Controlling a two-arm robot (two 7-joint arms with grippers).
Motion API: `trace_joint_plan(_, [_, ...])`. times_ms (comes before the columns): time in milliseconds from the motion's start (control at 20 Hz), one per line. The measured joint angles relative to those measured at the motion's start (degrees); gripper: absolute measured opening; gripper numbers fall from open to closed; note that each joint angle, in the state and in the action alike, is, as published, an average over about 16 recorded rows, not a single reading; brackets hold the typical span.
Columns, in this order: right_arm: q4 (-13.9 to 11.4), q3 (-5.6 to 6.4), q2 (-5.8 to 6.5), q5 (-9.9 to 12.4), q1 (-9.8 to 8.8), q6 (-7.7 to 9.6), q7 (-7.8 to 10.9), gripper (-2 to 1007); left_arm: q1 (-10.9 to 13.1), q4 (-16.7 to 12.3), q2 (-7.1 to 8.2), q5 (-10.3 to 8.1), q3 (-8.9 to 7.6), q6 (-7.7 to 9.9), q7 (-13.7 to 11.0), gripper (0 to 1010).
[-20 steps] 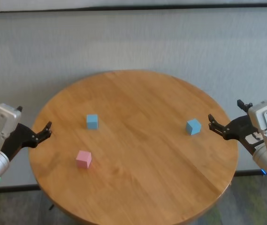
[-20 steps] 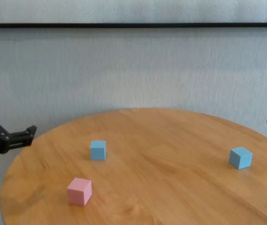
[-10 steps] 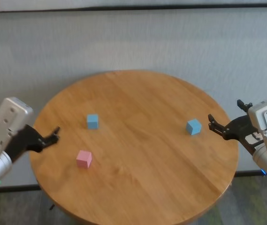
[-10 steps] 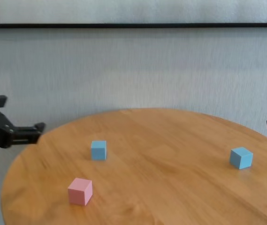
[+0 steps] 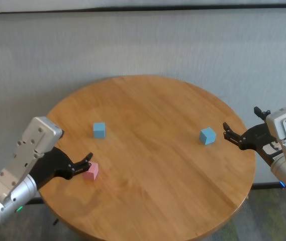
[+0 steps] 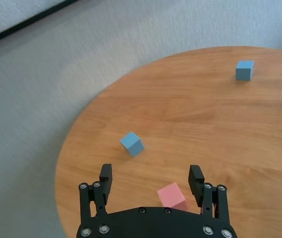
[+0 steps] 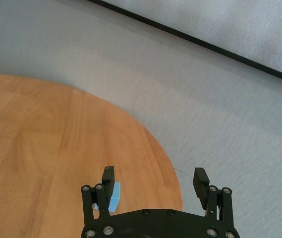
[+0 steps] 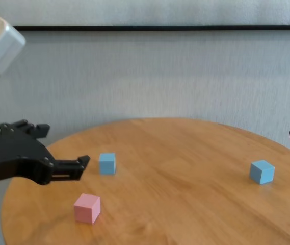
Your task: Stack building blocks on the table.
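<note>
A pale pink cube (image 5: pixel 90 171) lies on the round wooden table (image 5: pixel 153 95) at the front left. One light blue cube (image 5: pixel 98 130) lies just behind it, and a second (image 5: pixel 207 135) lies at the right. My left gripper (image 5: pixel 85 163) is open and hovers at the pink cube's left side, well above the table. In the left wrist view the pink cube (image 6: pixel 172 196) shows between the open fingers of the gripper (image 6: pixel 151 173). My right gripper (image 5: pixel 226 131) is open and empty just right of the second blue cube, at the table's right edge.
Grey carpet shows below the table at the near side, with a dark baseboard along the far wall. The three cubes stand well apart, with bare wood (image 8: pixel 185 153) between them. The right wrist view shows the table's rim (image 7: pixel 165 163) below my right gripper (image 7: pixel 154 174).
My left arm has swung in from beyond the table's left edge, over the tabletop, to the pink cube. The right arm and the three cubes have not moved.
</note>
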Motion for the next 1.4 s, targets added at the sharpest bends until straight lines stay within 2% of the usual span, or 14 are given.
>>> trace_joint_plan(350, [0.0,0.0,0.0,0.0,0.0,0.0,0.0,1005,0.2,0.5,-3.02,-0.94,-0.11,1.99,-0.3,1000])
trace_joint_plan(600, [0.0,0.0,0.0,0.0,0.0,0.0,0.0,1005,0.3,0.5,-4.65,-1.06,-0.38,3.89,0.0,1000])
trace_joint_plan(1050, [0.0,0.0,0.0,0.0,0.0,0.0,0.0,1005,-1.2,1.1,-6.16,0.61,0.63,8.41,-1.2,1000])
trace_joint_plan(1400, [0.0,0.0,0.0,0.0,0.0,0.0,0.0,1005,-3.0,3.2,-7.37,1.31,1.17,11.03,-2.9,1000])
